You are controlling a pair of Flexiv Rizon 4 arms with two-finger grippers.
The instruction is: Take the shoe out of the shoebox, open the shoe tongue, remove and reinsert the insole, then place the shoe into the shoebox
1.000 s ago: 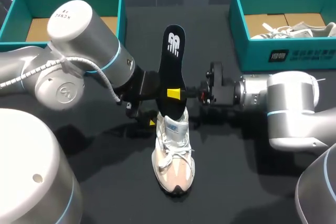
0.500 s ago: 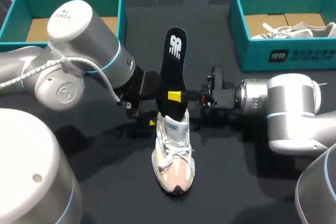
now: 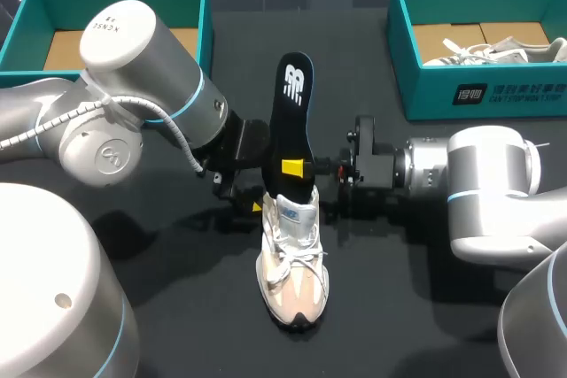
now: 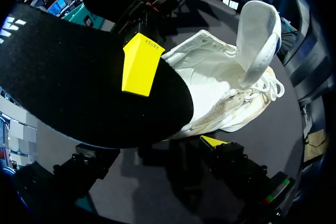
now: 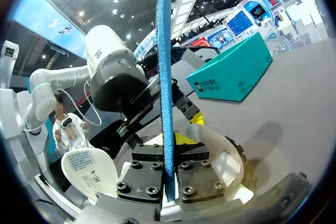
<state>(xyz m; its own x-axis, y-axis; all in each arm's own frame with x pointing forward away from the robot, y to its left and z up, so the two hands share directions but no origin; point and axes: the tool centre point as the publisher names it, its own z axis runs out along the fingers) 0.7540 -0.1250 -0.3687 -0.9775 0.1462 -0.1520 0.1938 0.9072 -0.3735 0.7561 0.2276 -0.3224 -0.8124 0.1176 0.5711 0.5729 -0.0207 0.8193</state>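
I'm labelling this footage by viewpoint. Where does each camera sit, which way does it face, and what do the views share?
Head view: above and behind, looking down on the table; left arm and right arm enter from the sides.
Left wrist view: on the left wrist, facing the shoe; left gripper shows beside it.
Right wrist view: on the right wrist, facing the left arm; right gripper clamps the insole edge-on.
Shared: all three show shoe and insole.
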